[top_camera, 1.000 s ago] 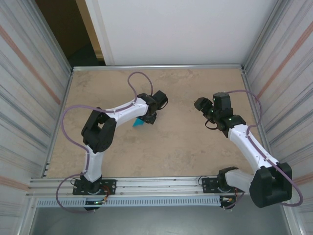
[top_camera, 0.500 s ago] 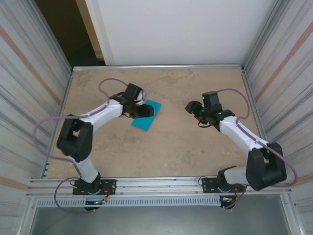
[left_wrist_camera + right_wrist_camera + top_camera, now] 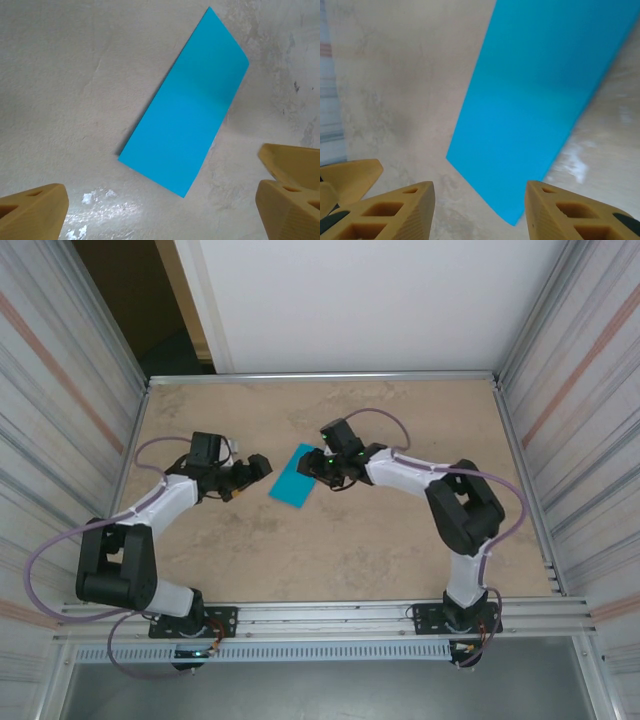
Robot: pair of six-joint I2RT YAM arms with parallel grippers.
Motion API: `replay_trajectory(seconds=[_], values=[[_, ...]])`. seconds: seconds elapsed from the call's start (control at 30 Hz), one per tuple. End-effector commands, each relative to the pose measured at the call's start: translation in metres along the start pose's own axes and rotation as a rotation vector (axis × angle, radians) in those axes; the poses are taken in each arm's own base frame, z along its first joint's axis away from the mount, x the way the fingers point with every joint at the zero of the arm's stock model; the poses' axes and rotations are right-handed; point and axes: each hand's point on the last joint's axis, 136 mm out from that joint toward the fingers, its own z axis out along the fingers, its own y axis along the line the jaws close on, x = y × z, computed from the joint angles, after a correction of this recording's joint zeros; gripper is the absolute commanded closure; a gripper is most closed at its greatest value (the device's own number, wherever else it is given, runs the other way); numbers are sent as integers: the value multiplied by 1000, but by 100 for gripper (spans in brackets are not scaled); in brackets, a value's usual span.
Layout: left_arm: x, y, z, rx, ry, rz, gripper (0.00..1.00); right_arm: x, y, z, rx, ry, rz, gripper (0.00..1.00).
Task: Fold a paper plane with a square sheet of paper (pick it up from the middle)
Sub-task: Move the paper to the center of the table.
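Gaping left pincer (image 3: 162, 212); paper (image 3: 185, 107) seemingly folded close-up.

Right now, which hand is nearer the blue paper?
Right. The right hand is over the blue paper's far right edge; the left hand sits off its left side, apart.

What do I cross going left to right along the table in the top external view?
Left pincer → blue paper → right arm's white forearm → right arm's dark elbow.
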Motion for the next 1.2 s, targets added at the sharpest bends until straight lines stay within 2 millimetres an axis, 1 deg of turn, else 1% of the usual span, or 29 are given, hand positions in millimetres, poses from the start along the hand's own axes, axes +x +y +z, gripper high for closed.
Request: replay_trajectory(seconds=[0.0, 0.07, 0.17, 0.3, 0.4, 0.47, 0.57, 0.6, 0.67, 0.73, 0.77, 0.8, 0.9, 0.97, 1.03, 1.1, 1.17], values=[[-4, -16, -9, 78, -23, 47, 1, 5, 13, 20, -23, 57, 17, 50], [-5, -17, -10, 80, -31, 51, 1, 9, 11, 34, -5, 98, 25, 51], [-6, -18, -9, 87, -27, 50, 1, 15, 5, 49, 14, 141, 33, 52], [-5, -17, -7, 89, -19, 44, 1, 23, -7, 57, 46, 183, 34, 52], [-4, -18, -5, 101, -8, 44, 1, 30, -24, 60, 85, 219, 9, 52], [-4, -19, -5, 102, -3, 43, 1, 35, -44, 57, 126, 254, -21, 53], [-3, -20, -5, 109, 2, 44, 1, 44, -82, 45, 207, 318, -93, 53], [-2, -20, -5, 113, 5, 42, 1, 49, -90, 41, 214, 350, -121, 53], [-2, -21, -2, 127, 9, 34, 1, 63, -102, 29, 183, 470, -203, 52], [0, -22, 0, 143, 17, 24, 1, 69, -116, 13, 205, 540, -282, 52], [0, -23, 2, 153, 23, 17, 1, 67, -117, 5, 196, 548, -302, 52], [0, -24, 4, 162, 29, 14, 1, 62, -114, -1, 174, 534, -308, 52], [3, -27, 9, 192, 52, -4, 2, 35, -82, -20, 65, 401, -263, 52], [6, -31, 11, 213, 63, -12, 2, 12, -60, -32, 17, 260, -195, 51], [11, -33, 15, 221, 78, -15, 1, -4, -51, -41, -8, 121, -96, 50], [16, -36, 18, 224, 96, -12, 1, -11, -58, -48, 14, 10, 21, 50], [24, -41, 23, 230, 122, -6, 1, -8, -69, -50, 44, -52, 104, 51]])
